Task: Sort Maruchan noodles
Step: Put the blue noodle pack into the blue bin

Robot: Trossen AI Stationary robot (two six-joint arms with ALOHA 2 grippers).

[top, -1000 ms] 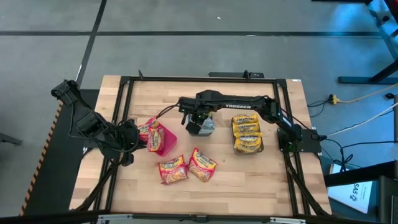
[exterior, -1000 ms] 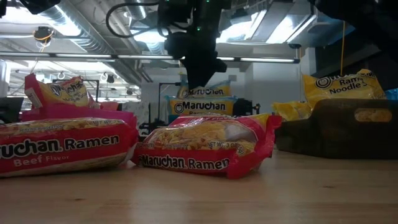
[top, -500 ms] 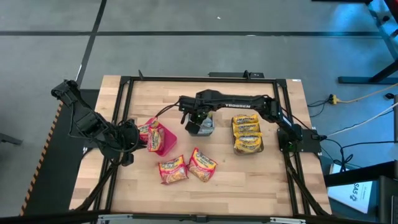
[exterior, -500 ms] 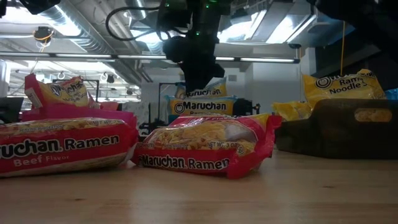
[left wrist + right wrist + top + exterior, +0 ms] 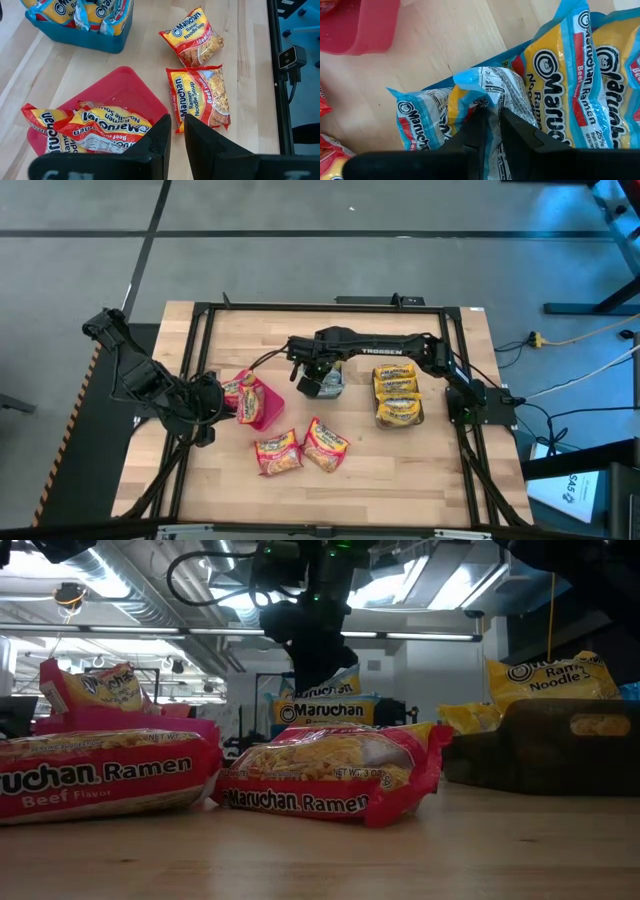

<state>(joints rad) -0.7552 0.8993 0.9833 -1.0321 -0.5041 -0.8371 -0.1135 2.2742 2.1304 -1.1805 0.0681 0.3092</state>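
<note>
**Spotter:** What does the high view give you?

**Operator:** I see the right gripper (image 5: 322, 381) over the table's middle, above the teal bin (image 5: 333, 387). The left gripper (image 5: 222, 402) sits at the pink bin (image 5: 262, 408), which holds red packets. Two red Maruchan packets (image 5: 301, 448) lie loose on the wood in front of it. The grey bin (image 5: 398, 416) on the right holds yellow packets (image 5: 397, 392).

**Spotter:** And the low view?

**Operator:** I see the right arm hanging over the light-blue packets (image 5: 322, 710) at the back, with the loose red ones lying nearest the camera.

**Spotter:** Left wrist?

**Operator:** My left fingers (image 5: 161, 135) stand almost pressed together, a thin gap between them, holding nothing, over the pink bin's rim.

**Spotter:** Right wrist?

**Operator:** My right fingers (image 5: 479, 125) pinch the crinkled edge of a light-blue packet (image 5: 485, 90), which sits among its fellows in the teal bin.
</note>
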